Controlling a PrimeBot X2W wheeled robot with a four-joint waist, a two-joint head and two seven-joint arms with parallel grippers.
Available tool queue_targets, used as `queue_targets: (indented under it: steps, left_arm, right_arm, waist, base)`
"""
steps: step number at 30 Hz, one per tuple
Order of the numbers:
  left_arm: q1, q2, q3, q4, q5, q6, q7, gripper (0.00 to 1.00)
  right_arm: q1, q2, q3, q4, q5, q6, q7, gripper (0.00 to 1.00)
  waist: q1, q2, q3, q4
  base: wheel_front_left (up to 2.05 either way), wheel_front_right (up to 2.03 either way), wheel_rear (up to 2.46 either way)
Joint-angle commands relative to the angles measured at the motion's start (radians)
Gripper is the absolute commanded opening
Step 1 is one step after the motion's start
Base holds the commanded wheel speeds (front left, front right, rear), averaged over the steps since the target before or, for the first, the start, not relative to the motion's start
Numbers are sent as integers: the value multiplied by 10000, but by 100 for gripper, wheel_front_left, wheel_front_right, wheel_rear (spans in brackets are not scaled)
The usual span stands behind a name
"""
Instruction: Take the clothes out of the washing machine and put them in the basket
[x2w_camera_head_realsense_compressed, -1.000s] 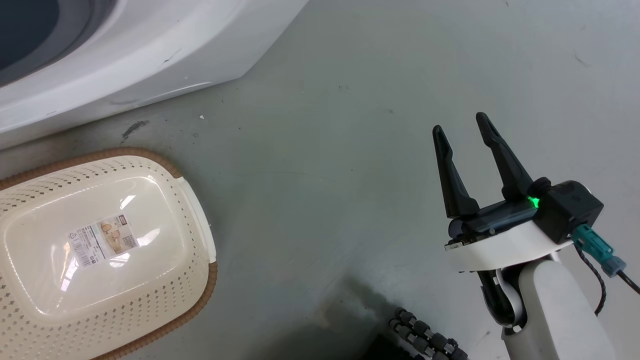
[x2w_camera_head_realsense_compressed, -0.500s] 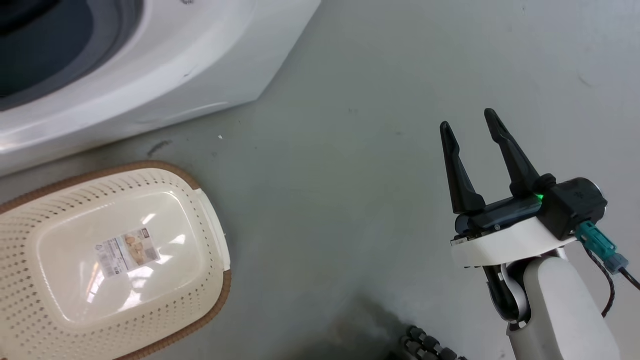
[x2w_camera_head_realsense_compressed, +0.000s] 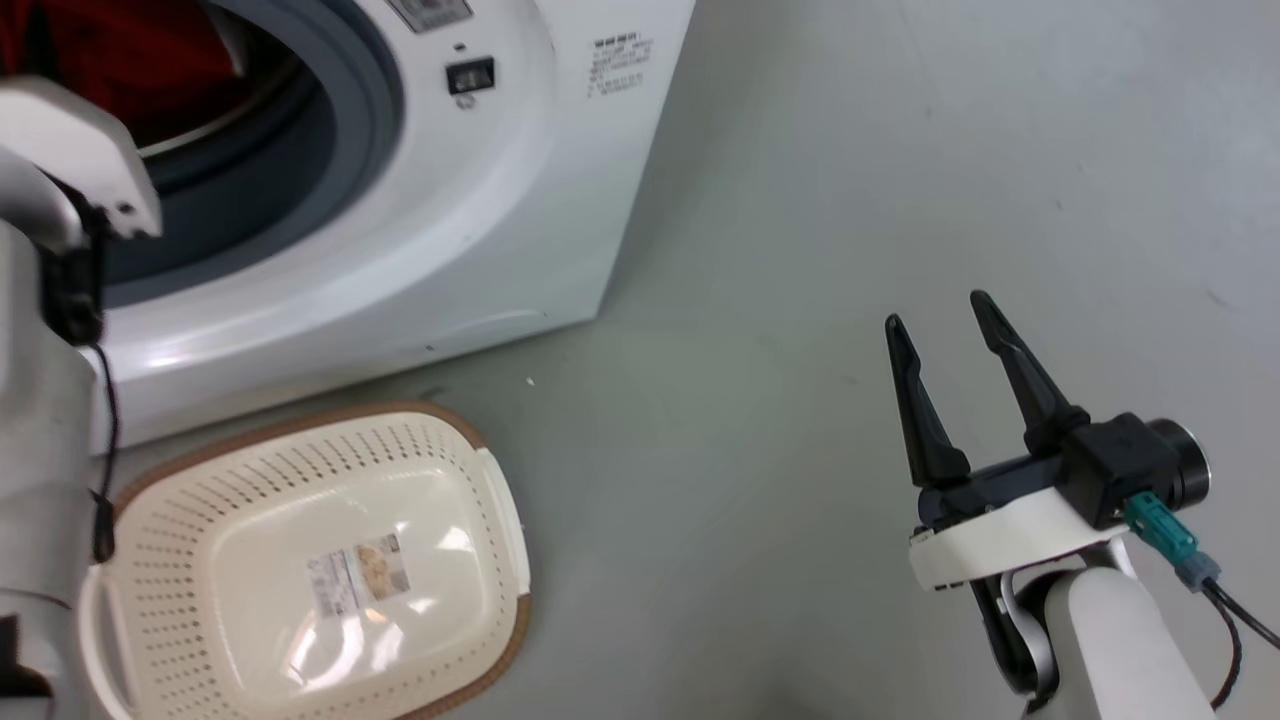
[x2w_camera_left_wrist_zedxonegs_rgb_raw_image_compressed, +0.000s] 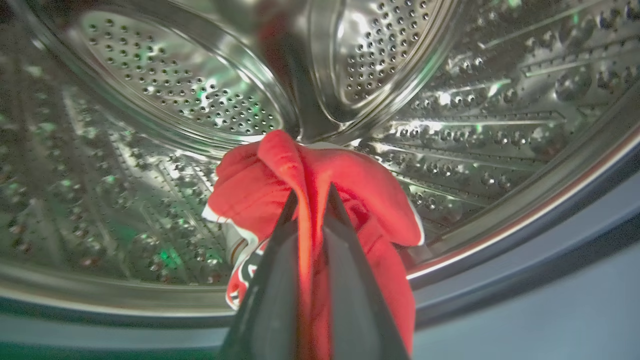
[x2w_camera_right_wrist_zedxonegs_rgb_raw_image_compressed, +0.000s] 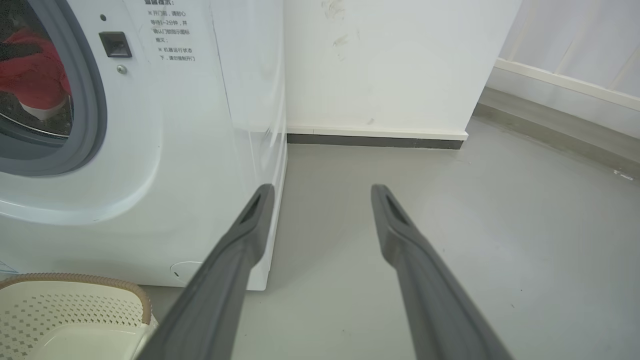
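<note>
Two dark fingers of the left gripper (x2w_camera_left_wrist_zedxonegs_rgb_raw_image_compressed: 310, 192) pinch a fold of the bright red clothes (x2w_camera_left_wrist_zedxonegs_rgb_raw_image_compressed: 260, 185) with white trim, inside the shiny perforated steel drum (x2w_camera_left_wrist_zedxonegs_rgb_raw_image_compressed: 175, 100); the left wrist view gives this closely. The head view gives the large white washing machine (x2w_camera_head_realsense_compressed: 480, 200), the cream-white perforated basket (x2w_camera_head_realsense_compressed: 290, 470) with brown rim on the grey floor (x2w_camera_head_realsense_compressed: 800, 250) just before it, and the right gripper (x2w_camera_head_realsense_compressed: 934, 308), well apart, fingers spread wide.

Head looks down, right wrist level; both share the washing machine (x2w_camera_head_realsense_compressed: 480, 200).
</note>
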Motion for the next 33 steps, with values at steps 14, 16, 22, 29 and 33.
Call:
queue_targets:
  steps: [14,16,22,29,33]
  left_arm:
    - [1902,-929,-60,-334,-593,-296,-1952,0]
    - [2219,-1031,-87,-507,-667,-363,-2027,0]
    - [3321,-1092,-112,-1587,-829,-369,-2179,0]
    - [5107,-1040,58,-3745,-1162,-59,-2141,0]
    - [6458,-966,90,-5207,-1243,281,-1902,0]
  right_arm:
    - [1221,10,-416,-184,-394,-10,382,100]
    - [1384,10,-484,-268,-431,-9,500,100]
    - [1888,11,-714,-632,-511,-10,803,100]
    - [2356,11,-926,-1051,-542,-9,1068,100]
    - [2581,11,-957,-1217,-660,-10,1227,100]
  waist:
    - [1,0,-2927,1267]
    - [1,0,-3230,1370]
    - [1,0,-3883,1711]
    - [1,0,-4307,2102]
    - [1,0,-4505,2306]
  base:
    - [0,0,0]
    - [0,0,0]
    - [0,0,0]
    - [0,0,0]
    - [0,0,0]
